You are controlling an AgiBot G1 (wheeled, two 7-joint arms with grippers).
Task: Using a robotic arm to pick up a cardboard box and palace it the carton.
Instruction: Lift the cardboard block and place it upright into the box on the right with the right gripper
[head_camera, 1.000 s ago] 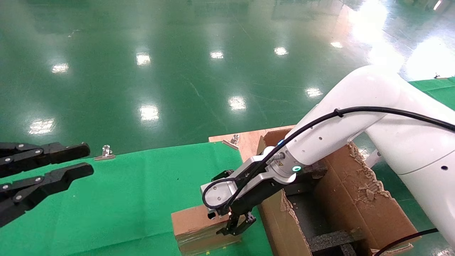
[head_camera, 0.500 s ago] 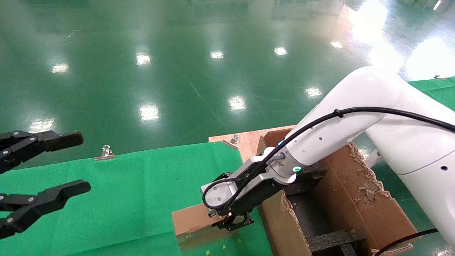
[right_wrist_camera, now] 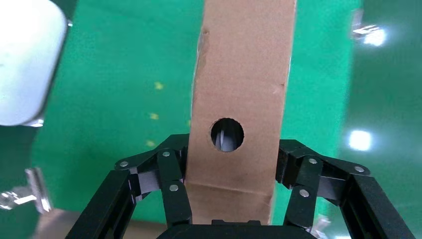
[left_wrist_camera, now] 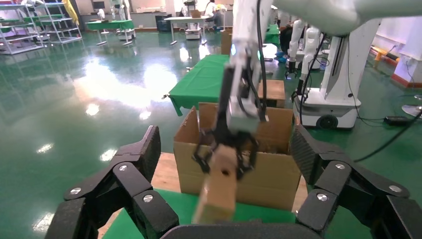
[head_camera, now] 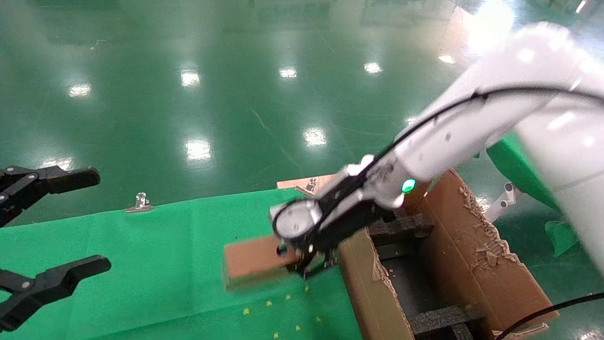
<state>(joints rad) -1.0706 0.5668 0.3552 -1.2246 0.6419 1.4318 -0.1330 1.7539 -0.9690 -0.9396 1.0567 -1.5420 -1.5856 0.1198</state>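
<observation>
Cardboard box: a small oblong brown cardboard box (head_camera: pixel 252 261) is clamped at one end and hangs clear of the green table cloth (head_camera: pixel 155 264), at about 6 o'clock in the head view. A round hole shows on its narrow side in the right wrist view.

What changed: a second ago the box lay on the cloth with the fingers closing round its end; now it is lifted and has shifted toward 12 o'clock. Small yellow specks lie on the cloth where it sat.

What that means: by my reading, the pick-up is done and the carry into the carton is what remains.

Right gripper: the right gripper (head_camera: pixel 311 262) of the robotic arm (head_camera: pixel 453 127) is closed tight on the box, black fingers (right_wrist_camera: pixel 169 179) pressing both long sides.

Carton: the large carton (head_camera: pixel 467 255) with ragged torn flaps stands just beside the box at its 3 o'clock. Black foam blocks (head_camera: pixel 441 316) line its inside.

Left gripper: the left gripper (head_camera: pixel 52 226) waits at 9 o'clock, well apart from the box, its jaws spread wide and holding nothing.

Surroundings: a silver clip (head_camera: pixel 139 203) sits on the cloth's far edge, with glossy green floor (head_camera: pixel 212 94) beyond.

Writing: no brand, label or readable text shows on box or carton; a green light glows on the right wrist.
</observation>
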